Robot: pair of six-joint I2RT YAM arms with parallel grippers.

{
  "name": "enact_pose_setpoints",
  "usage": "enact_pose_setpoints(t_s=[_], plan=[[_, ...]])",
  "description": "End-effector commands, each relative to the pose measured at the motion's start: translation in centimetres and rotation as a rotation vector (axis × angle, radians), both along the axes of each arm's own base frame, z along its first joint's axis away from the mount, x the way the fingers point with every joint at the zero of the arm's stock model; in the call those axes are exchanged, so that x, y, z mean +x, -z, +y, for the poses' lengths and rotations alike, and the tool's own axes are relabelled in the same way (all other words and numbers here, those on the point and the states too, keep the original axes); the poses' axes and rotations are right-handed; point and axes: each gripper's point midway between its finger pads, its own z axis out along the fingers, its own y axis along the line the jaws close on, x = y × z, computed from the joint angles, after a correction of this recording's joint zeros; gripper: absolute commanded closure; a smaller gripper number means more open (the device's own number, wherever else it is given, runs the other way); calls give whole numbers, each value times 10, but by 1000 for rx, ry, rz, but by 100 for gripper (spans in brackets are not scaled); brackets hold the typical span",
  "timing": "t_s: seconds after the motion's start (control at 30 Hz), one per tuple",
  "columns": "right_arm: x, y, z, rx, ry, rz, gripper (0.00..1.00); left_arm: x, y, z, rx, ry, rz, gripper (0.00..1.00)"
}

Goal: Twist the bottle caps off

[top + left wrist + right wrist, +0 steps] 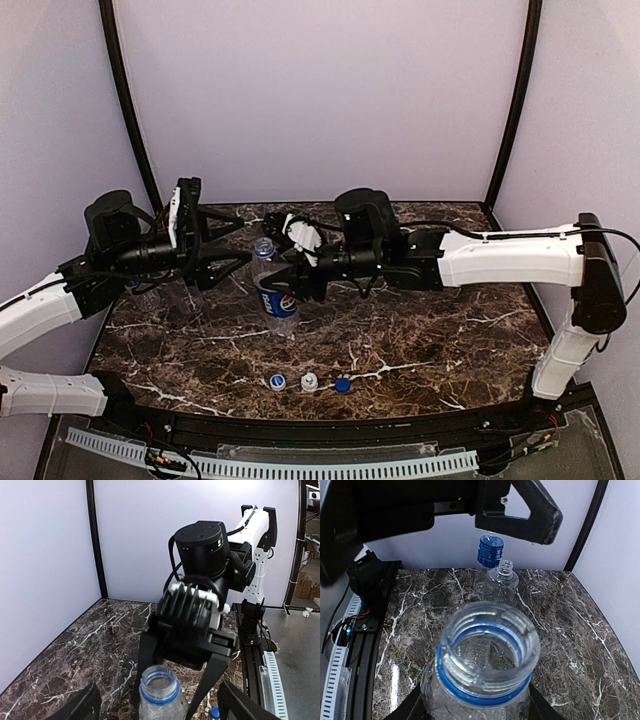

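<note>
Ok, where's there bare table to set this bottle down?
Widest bare patch: near right of the table, between the caps and the right edge, in front of the right arm. A smaller one lies near left, between caps and left arm. Crowded: the centre, where both arms meet at the Pepsi bottle.

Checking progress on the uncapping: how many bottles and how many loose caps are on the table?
Clear plastic bottle with Pepsi label: 1
Other small clear plastic bottles: 2
Small round ribbed plastic caps lying loose: 3
Total: 6
</note>
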Motion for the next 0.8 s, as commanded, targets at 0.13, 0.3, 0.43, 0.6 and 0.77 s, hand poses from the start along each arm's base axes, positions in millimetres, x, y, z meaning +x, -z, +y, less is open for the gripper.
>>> enact_pose_setpoints(t_s=[0.13, 0.3, 0.43, 0.6, 0.77], plan=[[-3, -1, 22, 18, -50, -48, 68, 6, 15, -5, 46, 6, 93, 42], [-4, -5, 28, 24, -59, -58, 68, 6, 15, -10, 53, 24, 89, 50], [-4, -8, 30, 34, -63, -72, 68, 6, 20, -11, 63, 23, 90, 57], [-5, -9, 31, 35, -72, -74, 68, 7, 19, -11, 70, 14, 81, 80], [0, -5, 30, 22, -38, -72, 53, 19, 15, -5, 56, -65, 63, 99]])
